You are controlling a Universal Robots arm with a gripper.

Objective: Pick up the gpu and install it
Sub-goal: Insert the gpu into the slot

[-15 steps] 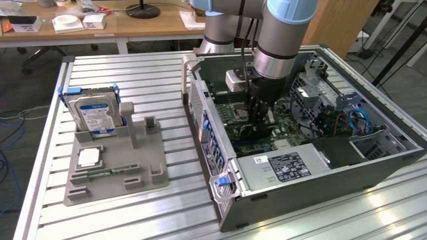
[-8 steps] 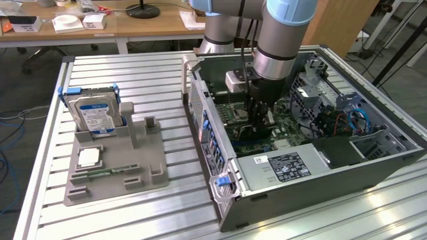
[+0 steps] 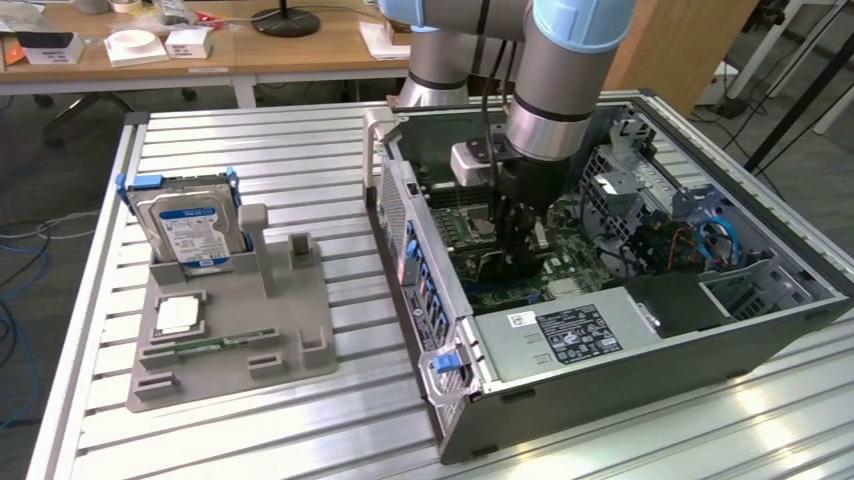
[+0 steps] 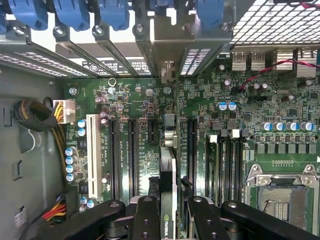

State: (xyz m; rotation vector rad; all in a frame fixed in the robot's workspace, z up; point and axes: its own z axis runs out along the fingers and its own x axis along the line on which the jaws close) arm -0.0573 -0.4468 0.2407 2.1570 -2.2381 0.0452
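Gripper (image 4: pixel 169 220) pinching the gpu (image 4: pixel 169 175) edge-on over the motherboard (image 4: pixel 140 105) slots, inside the open computer case (image 3: pixel 641 340), hard drive (image 3: pixel 191 228) upright in grey holder (image 3: pixel 254 340) alongside, slatted aluminium table (image 3: pixel 267 150), wooden desks (image 3: pixel 267 55) behind.

Ext view: high up, off the arm, looks down at an angle over the slatted aluminium table (image 3: pixel 267 150), far enough back to take in the whole open PC case (image 3: pixel 641 300), the grey parts fixture (image 3: pixel 227 330) on the ext view's left and desks behind. Wrist view: cam on the wrist, looks straight down inside the case, very near the motherboard (image 4: pixel 145 130), past the black gripper (image 4: pixel 170 215) links at frame edge. Shared: motherboard (image 3: pixel 501 285), expansion slots (image 4: pixel 125 155) and rear slot brackets (image 4: pixel 95 45) of the case interior.
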